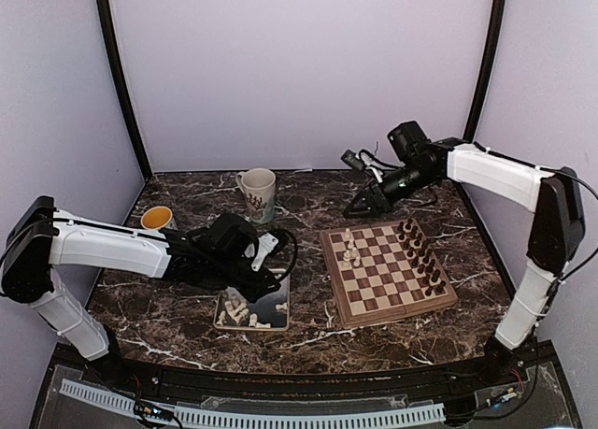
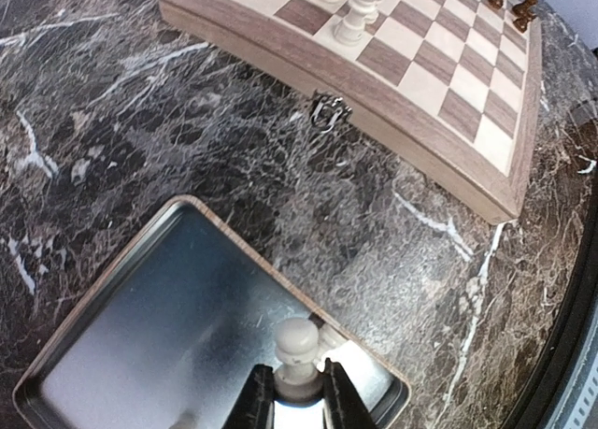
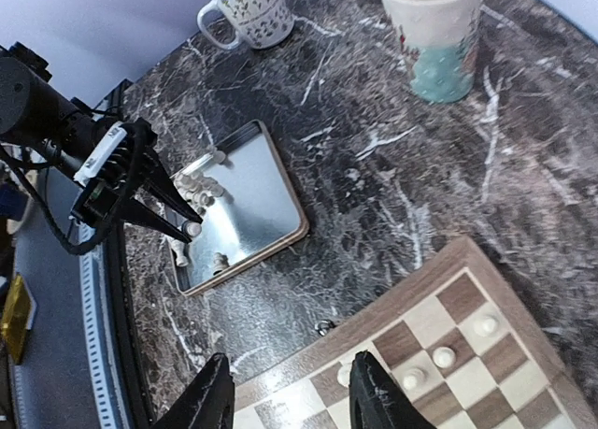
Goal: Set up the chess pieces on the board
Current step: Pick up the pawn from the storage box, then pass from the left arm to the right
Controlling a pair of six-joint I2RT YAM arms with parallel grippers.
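1. The left pincer (image 2: 298, 382) is pinching a cream-white pawn (image 2: 297, 340) by its lower body, with one finger on each side and the round head standing upright above the tips.
2. The pawn sits over the corner of the silver tray (image 2: 140, 345) that lies nearest the board. I cannot tell whether its foot touches the tray floor.
3. More cream-white pieces (image 1: 238, 309) lie scattered in the tray, mostly on its left half and toppled over.
4. The tray rests on the dark marbled bench (image 2: 140, 121), just left of the board (image 1: 388, 270) and apart from it, with a strip of stone between them.
5. A small metal clasp (image 2: 327, 113) shows on the board's side edge that faces the tray.
6. A few cream-white figures (image 1: 350, 250) stand upright on the board's left columns.
7. A row of dark brown pieces (image 1: 420, 251) lines the board's right side.
8. The right pincer (image 3: 290, 396) is spread and holds nothing. It hangs above the bench at the board's far left corner, tilted down toward it.
9. A tall patterned mug (image 1: 259, 193) stands behind the tray.
10. A smaller mug (image 1: 157, 218) with an orange inside stands at the bench's left edge.
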